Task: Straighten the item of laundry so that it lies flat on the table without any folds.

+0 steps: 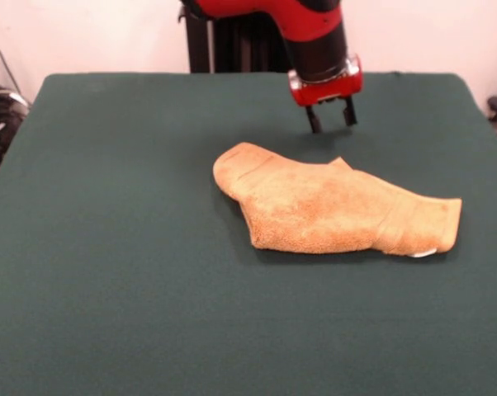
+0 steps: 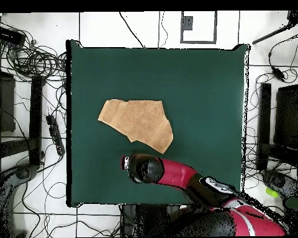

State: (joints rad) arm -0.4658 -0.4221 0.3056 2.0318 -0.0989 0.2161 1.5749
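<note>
The golden-orange towel, the item of laundry (image 1: 331,206), lies folded over on the dark green table (image 1: 108,247), right of the middle in the front view. A ribbed band and a small white tag (image 1: 424,253) show at its right end. My gripper (image 1: 332,117) hangs just above the cloth beyond the towel's far edge, its two black fingers apart and empty. From overhead, the towel (image 2: 138,123) sits left of the table's (image 2: 201,93) centre, and the arm's head (image 2: 144,168) covers the gripper, just below the towel's lower edge.
Cables, power strips and dark equipment (image 2: 27,111) crowd the floor around the table. The arm's red link (image 2: 195,183) reaches in over the table's edge nearest the robot.
</note>
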